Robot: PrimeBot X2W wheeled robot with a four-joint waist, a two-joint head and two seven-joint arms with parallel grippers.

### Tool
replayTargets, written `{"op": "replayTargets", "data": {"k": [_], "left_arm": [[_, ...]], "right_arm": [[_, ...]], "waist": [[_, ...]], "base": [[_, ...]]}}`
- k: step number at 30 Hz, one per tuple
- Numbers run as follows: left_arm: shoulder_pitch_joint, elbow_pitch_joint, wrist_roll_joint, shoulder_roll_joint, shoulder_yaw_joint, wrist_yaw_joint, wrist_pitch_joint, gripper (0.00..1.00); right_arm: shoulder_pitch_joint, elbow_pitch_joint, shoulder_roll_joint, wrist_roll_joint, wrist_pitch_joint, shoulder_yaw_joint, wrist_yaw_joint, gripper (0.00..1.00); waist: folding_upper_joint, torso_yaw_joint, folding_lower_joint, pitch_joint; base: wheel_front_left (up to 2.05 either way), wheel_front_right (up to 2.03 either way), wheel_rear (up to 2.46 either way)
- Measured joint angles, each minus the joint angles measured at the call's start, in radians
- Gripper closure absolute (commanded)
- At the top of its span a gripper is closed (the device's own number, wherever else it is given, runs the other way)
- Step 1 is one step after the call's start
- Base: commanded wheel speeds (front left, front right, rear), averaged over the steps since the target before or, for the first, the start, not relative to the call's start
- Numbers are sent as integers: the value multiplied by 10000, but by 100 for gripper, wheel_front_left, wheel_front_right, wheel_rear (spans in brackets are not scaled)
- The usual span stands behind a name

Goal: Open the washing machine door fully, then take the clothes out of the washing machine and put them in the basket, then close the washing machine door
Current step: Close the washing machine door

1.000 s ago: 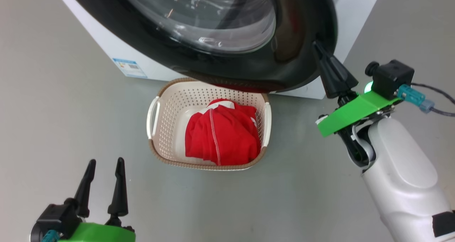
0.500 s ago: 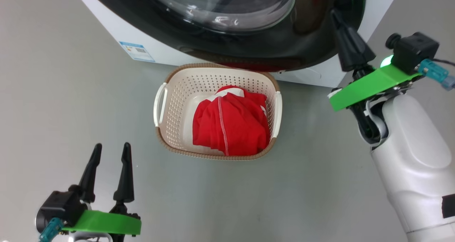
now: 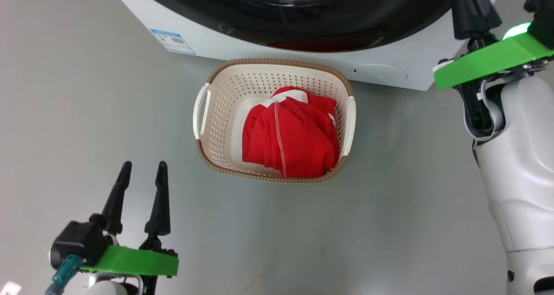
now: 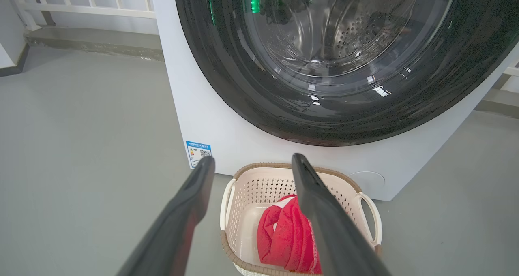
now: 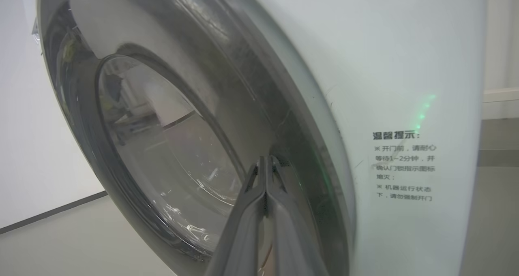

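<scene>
- The washing machine door [image 3: 303, 26] is now pushed nearly shut by the pinched-narrow right tool [image 5: 266, 162].
- The left tool [image 3: 144, 165] is held wide.
- Only latching is judged left.

My right gripper [image 5: 266, 159] rose from bottom centre, jaws pressed together with nothing between them. Tips lay against the glossy black rim of the washing machine door [image 5: 251, 89]; actual contact was unclear. The bulging glass window [image 5: 162, 154] sat left of the tips, full of reflections. Right of the rim was the white front of the washing machine [image 5: 385, 57], with a printed notice [image 5: 403, 166] and green light spots [image 5: 423, 110] above it. Grey floor [image 5: 81, 243] lower left, pale wall [image 5: 24, 146] behind.
</scene>
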Motion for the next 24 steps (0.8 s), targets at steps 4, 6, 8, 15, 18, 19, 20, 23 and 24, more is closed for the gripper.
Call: {"op": "replayTargets", "data": {"k": [4, 6, 8, 15, 18, 19, 20, 23, 24], "left_arm": [[-108, -25, 0, -2, -31, 0, 0, 0], [-110, -35, 0, -2, -42, 0, 0, 0], [-112, -40, 0, -2, -42, 0, 0, 0], [-112, -17, 2, -2, -12, 0, 0, 0], [-112, 29, 4, -2, -10, 0, 0, 0], [-110, 79, 12, -2, 13, 0, 0, 0], [-108, 98, 36, -2, 38, 0, 0, 0], [-79, 188, 96, -2, 150, 0, 0, 0], [-59, 222, 105, -2, 203, 0, 0, 0]], "right_arm": [[-90, -50, 35, -251, -2, -123, 12, 100], [-104, -58, 54, -267, -2, -134, 13, 100], [-126, -52, 82, -336, -2, -186, 44, 100], [-237, 86, 161, -351, -2, -12, 52, 100], [-209, 167, 86, -351, -2, 234, 38, 87], [-108, 196, 77, -351, -2, 378, 36, 63], [-4, 199, 79, -351, -2, 445, 36, 6], [439, 291, 58, -349, -2, 621, 36, 0], [606, 326, 54, -347, -2, 663, 35, 0]], "waist": [[0, 63, 0, 113], [0, 84, 0, 150], [0, 85, 0, 171], [0, -57, 0, 65], [0, -104, 0, -59], [0, -136, 0, -171], [0, -155, 0, -233], [0, -220, 0, -446], [0, -246, 0, -526]], "base": [[0, 0, 0], [0, 0, 0], [0, 0, 0], [0, 0, 0], [0, 0, 0], [0, 0, 0], [0, 0, 0], [0, 0, 0], [0, 0, 0]]}}
